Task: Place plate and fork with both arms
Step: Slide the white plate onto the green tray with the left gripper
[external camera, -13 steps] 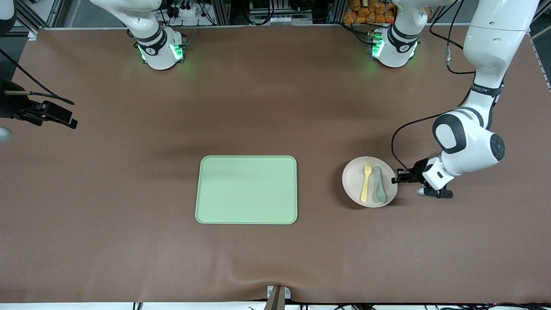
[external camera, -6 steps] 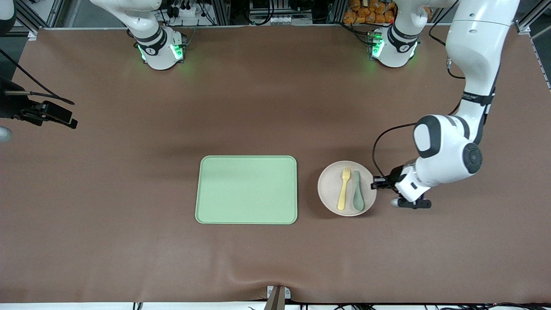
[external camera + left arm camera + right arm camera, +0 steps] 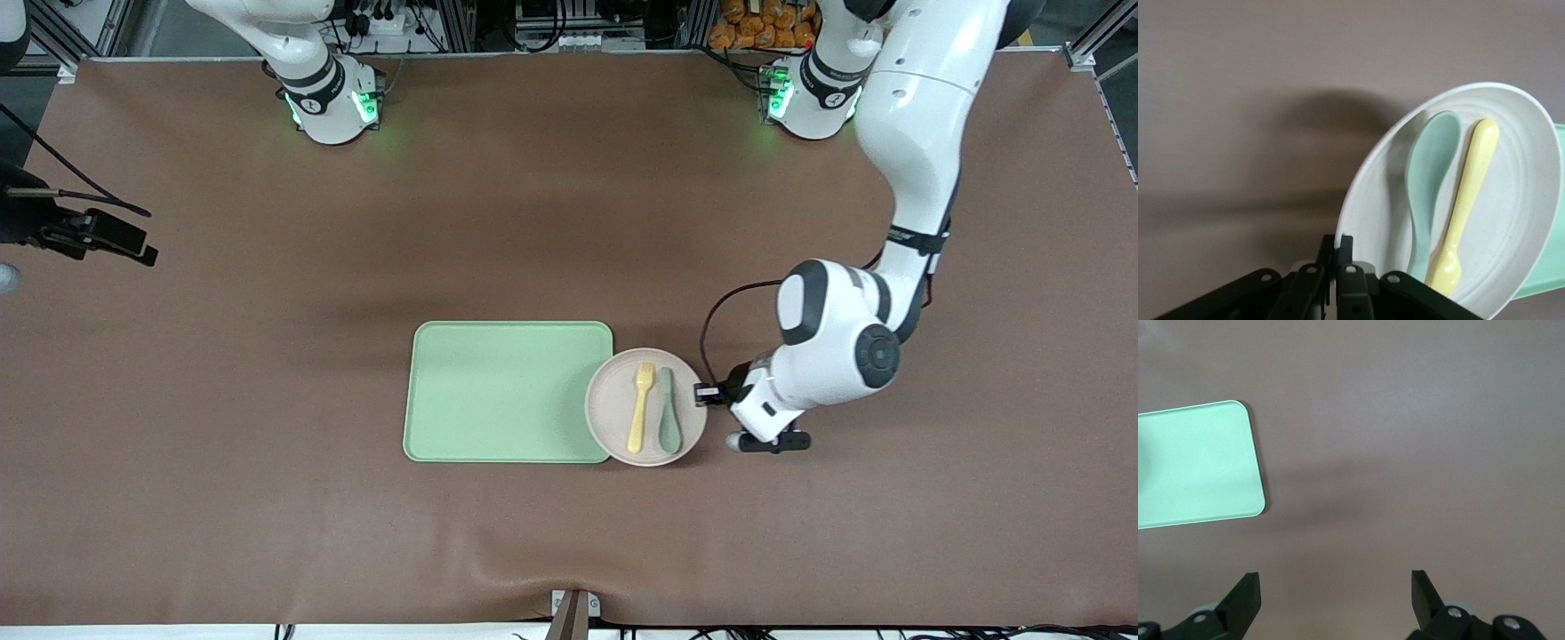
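My left gripper (image 3: 707, 393) is shut on the rim of the beige plate (image 3: 613, 418) and holds it slightly tilted, its edge over the end of the light-green tray (image 3: 507, 391) toward the left arm. The pale-yellow fork (image 3: 640, 406) and a grey-green spoon (image 3: 669, 418) lie side by side on the plate. In the left wrist view the gripper (image 3: 1341, 240) pinches the plate (image 3: 1511, 220), which carries the fork (image 3: 1468, 193) and spoon (image 3: 1428, 173). My right gripper (image 3: 107, 236) waits open and empty over the table's right-arm end; its wrist view (image 3: 1335, 577) shows bare table between the jaws.
The tray lies flat in the middle of the brown table with nothing on it; its corner shows in the right wrist view (image 3: 1198, 463) and its edge in the left wrist view (image 3: 1551, 267). Both arm bases stand along the table's edge farthest from the front camera.
My left gripper has carried the plate, with fork and spoon on it, toward the tray; the plate's edge now overlaps the tray's end. The right arm has not moved.
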